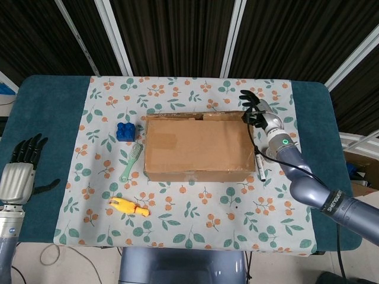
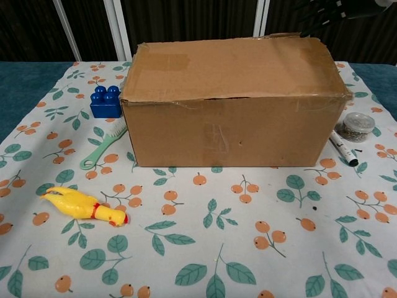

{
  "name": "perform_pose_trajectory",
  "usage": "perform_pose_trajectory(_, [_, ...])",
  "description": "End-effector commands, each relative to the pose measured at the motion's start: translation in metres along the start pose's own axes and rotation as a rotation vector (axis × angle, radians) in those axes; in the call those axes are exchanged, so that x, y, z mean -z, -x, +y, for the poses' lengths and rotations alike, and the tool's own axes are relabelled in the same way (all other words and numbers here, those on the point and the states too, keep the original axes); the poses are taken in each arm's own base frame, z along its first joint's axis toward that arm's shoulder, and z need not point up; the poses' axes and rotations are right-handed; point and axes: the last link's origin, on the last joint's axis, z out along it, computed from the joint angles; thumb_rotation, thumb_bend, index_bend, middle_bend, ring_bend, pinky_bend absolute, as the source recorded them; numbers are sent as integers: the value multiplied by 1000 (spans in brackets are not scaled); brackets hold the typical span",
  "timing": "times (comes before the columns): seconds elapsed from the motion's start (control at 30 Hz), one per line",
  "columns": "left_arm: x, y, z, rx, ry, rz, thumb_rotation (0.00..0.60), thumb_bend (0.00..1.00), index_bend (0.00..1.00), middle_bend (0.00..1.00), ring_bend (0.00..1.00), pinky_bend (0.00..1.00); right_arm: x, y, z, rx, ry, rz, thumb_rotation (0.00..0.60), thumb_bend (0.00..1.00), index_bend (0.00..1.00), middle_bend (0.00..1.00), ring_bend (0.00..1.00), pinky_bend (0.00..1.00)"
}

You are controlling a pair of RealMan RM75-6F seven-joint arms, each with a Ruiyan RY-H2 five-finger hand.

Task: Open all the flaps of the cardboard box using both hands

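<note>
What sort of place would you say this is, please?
Probably a robot test or data-collection bench, not a home: a table under a fruit-print cloth holds a taped box amid unrelated props such as a rubber chicken and a toy block, against dark slatted panels.

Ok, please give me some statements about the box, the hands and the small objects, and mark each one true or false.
1. The cardboard box has its top flaps closed. True.
2. The right hand is at the box's far right corner. True.
3. The left hand grips a flap. False: it is off the floral cloth, far from the box.
4. The blue block sits on the box. False: it stands beside it.
5. The yellow chicken toy lies on the cloth. True.
</note>
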Motion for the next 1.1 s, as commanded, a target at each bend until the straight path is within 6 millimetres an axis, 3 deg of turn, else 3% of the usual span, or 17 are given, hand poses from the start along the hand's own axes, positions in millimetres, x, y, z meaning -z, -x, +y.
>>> perform_pose_trajectory(0.03, [-1, 1, -1, 2, -2, -5, 600, 74, 0, 0, 0, 45, -1, 4, 0, 2, 1, -14, 600, 970, 116, 136, 152, 326])
perform_pose_trajectory(0.43, [-1, 1, -1, 5, -3, -8, 600, 74, 0, 0, 0, 45, -6, 13, 2, -13, 8, -38, 600, 970, 116, 136, 152, 332])
perform_pose_trajectory(0.57, [-2, 2, -1, 5, -2, -13, 600, 74, 0, 0, 0, 45, -8, 15, 2, -8, 12, -52, 600, 970, 117, 135, 181, 437])
perform_pose_trajectory(1.1, [-2, 4, -1, 9, -3, -19, 600, 83, 0, 0, 0, 45, 1, 21, -30, -48, -70, -79, 600, 969, 116, 159, 279, 551])
